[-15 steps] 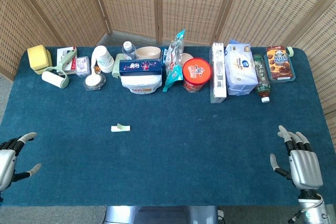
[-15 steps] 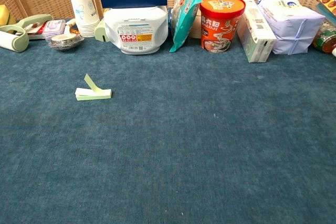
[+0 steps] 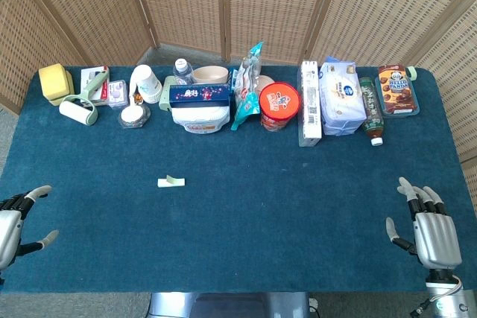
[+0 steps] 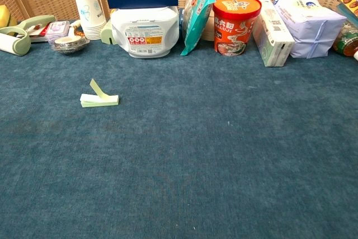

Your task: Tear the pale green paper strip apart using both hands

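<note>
The pale green paper strip lies folded on the blue table cloth, left of the middle; in the chest view the strip shows one end sticking up. My left hand hangs at the near left edge, fingers spread, holding nothing. My right hand is at the near right corner, fingers apart and empty. Both hands are far from the strip. Neither hand shows in the chest view.
A row of goods lines the far side: a lint roller, paper cups, a white tub under a blue box, a teal bag, a red noodle cup, tissue packs, a bottle.
My right hand has stayed in place. The strip and the left hand stay as they were.
</note>
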